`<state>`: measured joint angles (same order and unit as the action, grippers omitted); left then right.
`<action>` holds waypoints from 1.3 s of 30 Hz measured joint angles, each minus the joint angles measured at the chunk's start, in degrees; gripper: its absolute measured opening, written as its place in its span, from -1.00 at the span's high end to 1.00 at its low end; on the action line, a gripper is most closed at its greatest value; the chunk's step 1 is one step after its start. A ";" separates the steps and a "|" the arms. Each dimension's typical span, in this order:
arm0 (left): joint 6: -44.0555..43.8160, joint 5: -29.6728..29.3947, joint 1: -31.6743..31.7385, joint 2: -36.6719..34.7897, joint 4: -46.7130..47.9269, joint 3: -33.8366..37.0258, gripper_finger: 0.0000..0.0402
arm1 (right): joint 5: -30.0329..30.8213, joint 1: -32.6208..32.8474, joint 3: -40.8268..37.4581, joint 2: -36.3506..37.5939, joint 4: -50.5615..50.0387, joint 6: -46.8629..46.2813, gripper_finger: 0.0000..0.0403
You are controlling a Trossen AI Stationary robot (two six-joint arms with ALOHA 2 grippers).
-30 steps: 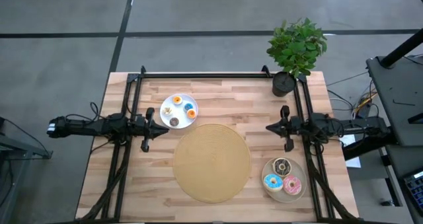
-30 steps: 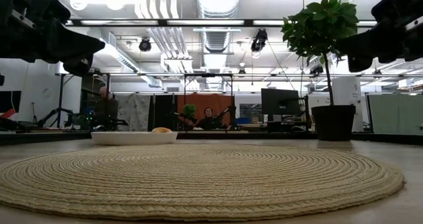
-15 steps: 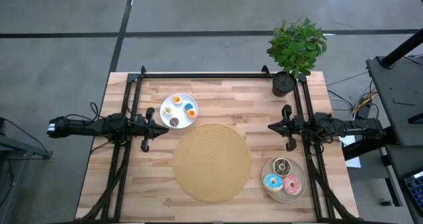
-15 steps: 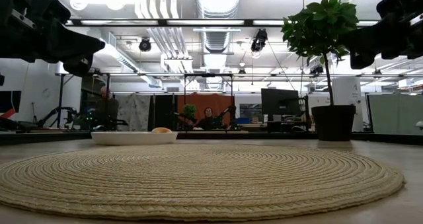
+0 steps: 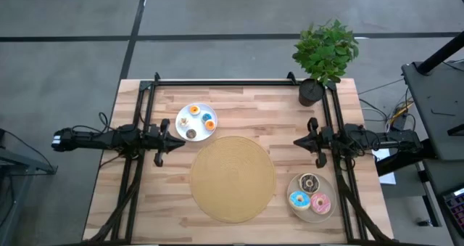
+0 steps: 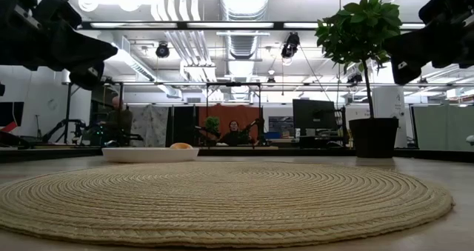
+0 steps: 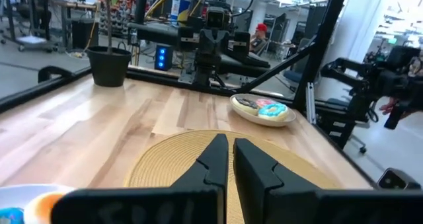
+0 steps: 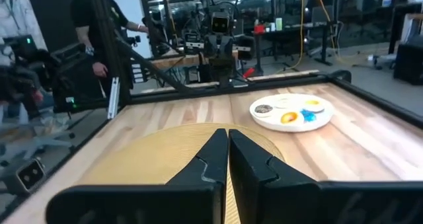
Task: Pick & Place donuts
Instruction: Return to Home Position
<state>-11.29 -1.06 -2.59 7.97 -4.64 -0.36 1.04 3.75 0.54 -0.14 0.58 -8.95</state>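
Both of my grippers are resting at the table's (image 5: 246, 104) sides, fingers pressed together on nothing. Small donuts (image 5: 208, 121) are sitting on the white plate (image 5: 178, 127) just beside my left gripper (image 5: 174, 139). Big donuts (image 5: 309, 183) are lying on the beige plate (image 5: 330, 185) near my right gripper (image 5: 299, 141).

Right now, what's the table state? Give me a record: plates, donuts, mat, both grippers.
white round plate: left half, toward the plant end; holds small toy donuts, among them an orange one and a brown one
beige round plate: right half, opposite end; holds three larger iced donuts
larger donuts: chocolate-brown, blue, pink
round woven tan mat: centre, between the plates
left gripper: shut, empty, raised over the left side
right gripper: shut, empty, raised over the right side
potted green plant: corner on the right side
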 joint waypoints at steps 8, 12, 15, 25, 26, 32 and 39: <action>-1.53 0.00 0.00 0.00 0.07 0.00 1.00 | 0.04 -0.01 0.00 -0.02 0.02 -1.21 0.96; -1.61 0.00 0.00 0.00 0.07 0.01 1.00 | 0.04 0.00 0.00 -0.04 0.02 -1.35 0.96; -1.61 0.00 0.00 0.00 0.07 0.01 1.00 | 0.07 -0.02 0.00 -0.02 0.02 -1.18 0.96; -1.59 0.00 0.00 0.00 0.06 0.00 1.00 | 0.11 0.00 0.00 -0.04 0.04 -1.18 0.96; -1.59 0.00 0.00 0.00 0.07 0.01 1.00 | 0.17 0.00 0.00 -0.04 0.04 -1.18 0.96; -1.59 0.00 -0.01 0.00 0.07 0.01 1.00 | 0.17 -0.02 0.00 -0.04 0.06 -1.16 0.96; -1.57 0.00 -0.02 0.00 0.04 0.02 1.00 | 0.16 -0.01 0.00 -0.04 0.07 -1.15 0.96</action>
<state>-12.86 -1.06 -2.61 7.97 -4.60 -0.34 1.20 3.74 0.54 -0.19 0.64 -10.11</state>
